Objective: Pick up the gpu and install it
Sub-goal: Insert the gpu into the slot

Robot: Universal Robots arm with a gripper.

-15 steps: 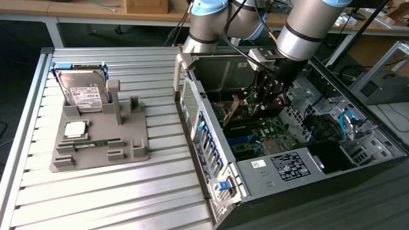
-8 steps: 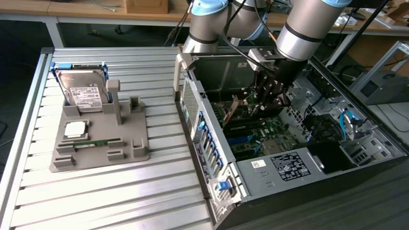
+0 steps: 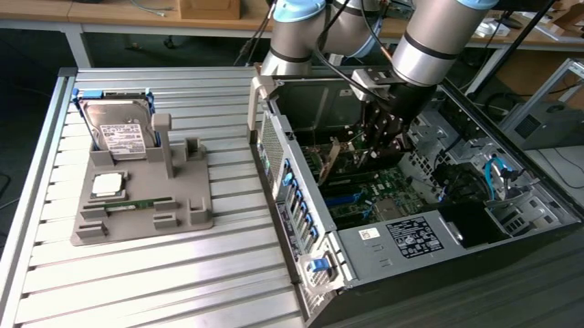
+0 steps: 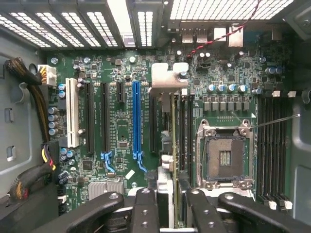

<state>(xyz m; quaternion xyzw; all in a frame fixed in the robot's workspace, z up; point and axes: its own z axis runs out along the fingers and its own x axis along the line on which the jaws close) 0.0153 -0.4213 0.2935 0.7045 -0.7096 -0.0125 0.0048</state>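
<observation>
My gripper [image 3: 381, 140] reaches down into the open computer case [image 3: 301, 205], shut on the gpu [image 3: 330, 158]. The card is thin and dark, with a silvery end bracket. In the wrist view I see the gpu [image 4: 172, 126] edge-on, running away from my gripper [image 4: 170, 211] with its pale bracket [image 4: 169, 76] at the far end. One black finger [image 4: 146, 208] sits on each side of the card. The card stands over the black slots between the blue slot [image 4: 136, 119] and the CPU socket [image 4: 224, 158]. I cannot tell whether it touches a slot.
A grey fixture [image 3: 137, 212] on the slatted table holds a silver hard drive [image 3: 123, 130], a processor chip [image 3: 108, 183] and a green memory stick [image 3: 137, 203]. Inside the case are a white slot [image 4: 73, 114], memory slots [image 4: 272, 145] and a cable bundle [image 4: 24, 77].
</observation>
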